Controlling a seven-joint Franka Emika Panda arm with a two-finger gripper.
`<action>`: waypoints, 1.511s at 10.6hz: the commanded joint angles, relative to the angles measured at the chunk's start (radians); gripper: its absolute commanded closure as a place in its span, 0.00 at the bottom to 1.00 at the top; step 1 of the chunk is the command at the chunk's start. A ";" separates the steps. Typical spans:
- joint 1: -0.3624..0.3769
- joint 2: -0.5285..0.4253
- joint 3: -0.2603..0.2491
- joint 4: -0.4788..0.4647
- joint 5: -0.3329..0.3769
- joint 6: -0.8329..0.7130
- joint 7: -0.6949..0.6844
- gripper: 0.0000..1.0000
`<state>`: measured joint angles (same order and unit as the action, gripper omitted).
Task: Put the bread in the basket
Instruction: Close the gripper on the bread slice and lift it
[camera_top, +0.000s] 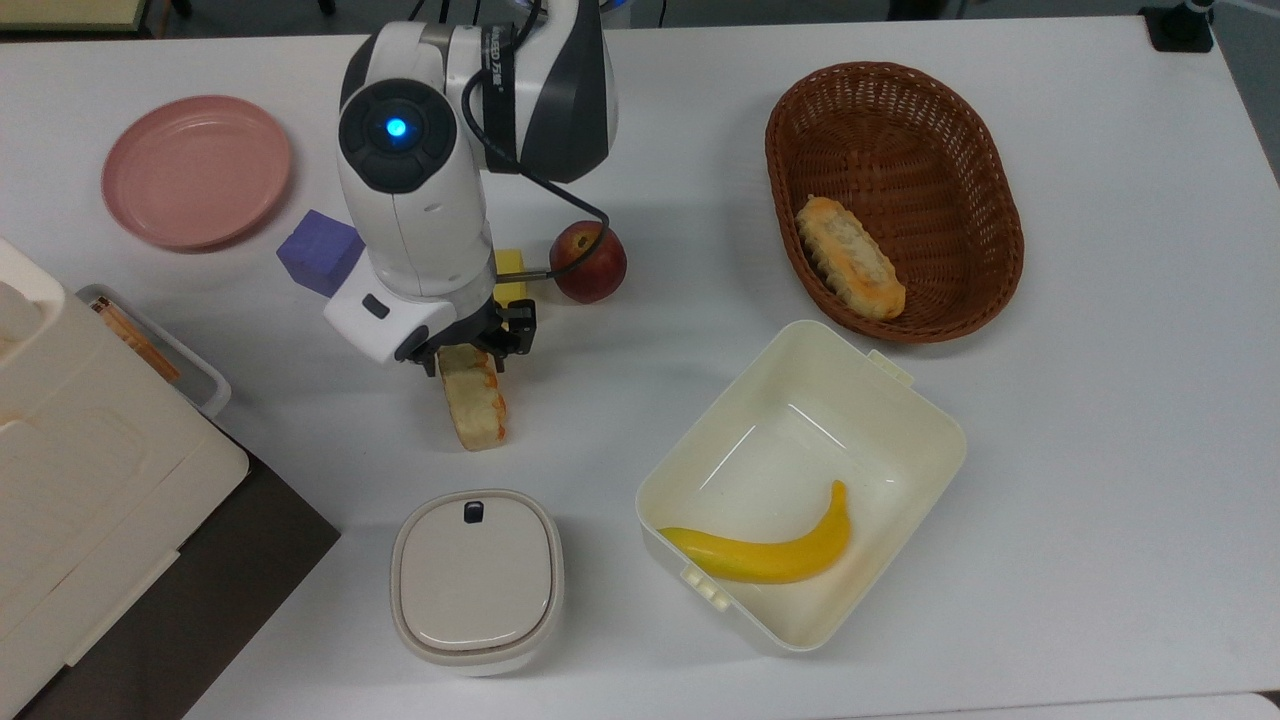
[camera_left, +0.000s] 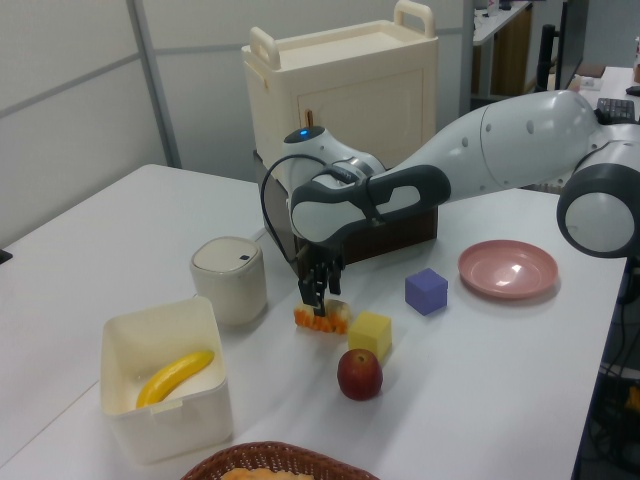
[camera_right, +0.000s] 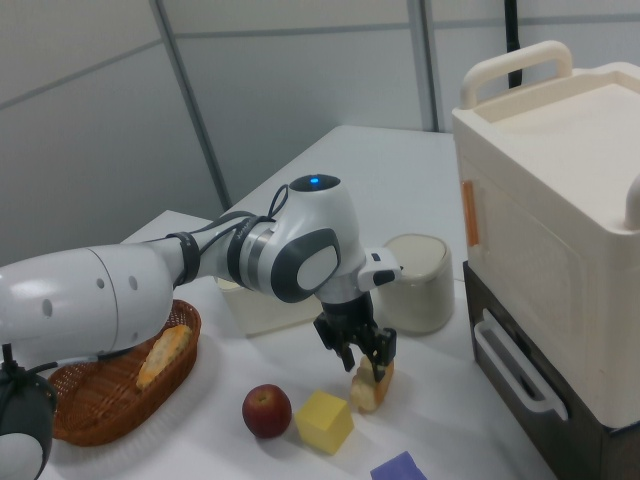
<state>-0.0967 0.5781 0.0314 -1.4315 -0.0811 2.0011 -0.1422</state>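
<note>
A: The bread (camera_top: 477, 410) lies on the white tabletop (camera_top: 1100, 450) left of centre in the top view, its long axis running up and down the frame, orange scalloped crust on its right side. In the left view it sits at mid-frame (camera_left: 322, 318), and in the right view low and right of centre (camera_right: 370, 388).

B: And the gripper?

A: The gripper (camera_top: 472, 352) stands right over the bread's upper end in the top view, fingers spread apart, one on each side of that end. The right view shows it (camera_right: 364, 358) pointing down onto the bread's top; whether the fingers touch the bread, I cannot tell.

B: Where is the basket?

A: The basket (camera_top: 985, 200) is at the upper right of the top view, well apart from the bread. A longer oval roll (camera_top: 850, 256) lies inside it.

B: What sits near the bread?

A: A yellow block (camera_top: 510, 275) just above it, partly under the arm, with a red apple (camera_top: 592, 262) beside that and a purple cube (camera_top: 318, 252) to the left. A lidded cream pot (camera_top: 476, 580) stands below the bread, and a cream box (camera_top: 900, 420) holding a banana (camera_top: 765, 553) lies at lower right. A pink plate (camera_top: 195, 170) is at upper left.
</note>
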 joint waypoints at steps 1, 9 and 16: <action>0.018 0.000 -0.008 -0.032 -0.003 0.036 0.013 0.79; 0.070 -0.125 -0.004 -0.009 0.017 -0.085 0.018 1.00; 0.340 -0.267 -0.004 0.006 0.053 -0.304 0.050 1.00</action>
<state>0.1549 0.3638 0.0406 -1.4026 -0.0670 1.7316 -0.1242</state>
